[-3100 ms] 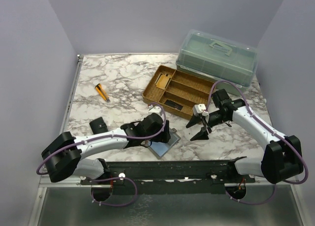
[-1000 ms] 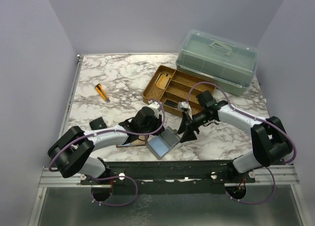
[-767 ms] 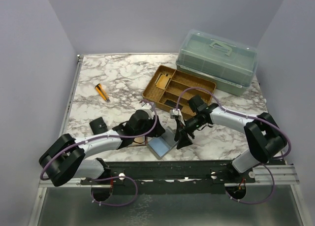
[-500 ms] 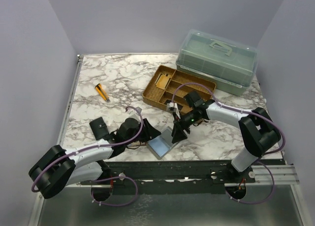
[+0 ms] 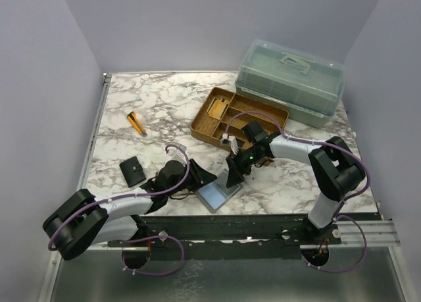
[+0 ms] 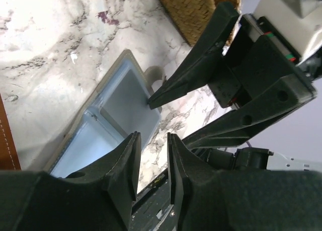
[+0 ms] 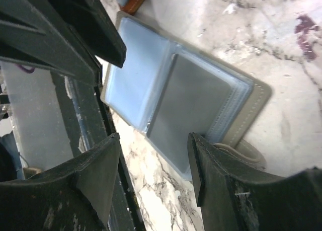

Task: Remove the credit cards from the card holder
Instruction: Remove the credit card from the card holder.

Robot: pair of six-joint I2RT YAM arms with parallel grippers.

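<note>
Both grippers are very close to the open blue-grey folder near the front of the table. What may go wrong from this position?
1. The left gripper and the right gripper crowd over the same blue-grey folder; their fingers might collide.
2. The folder lies close to the near edge of the table, so a push could slide it off.
3. The brown leather card holder lies right beside the folder, near the left gripper, and might get dragged.

Folder (image 5: 214, 195) at near edge (centre), tray (image 5: 204, 135) behind it; box (image 5: 289, 78) behind tray
</note>
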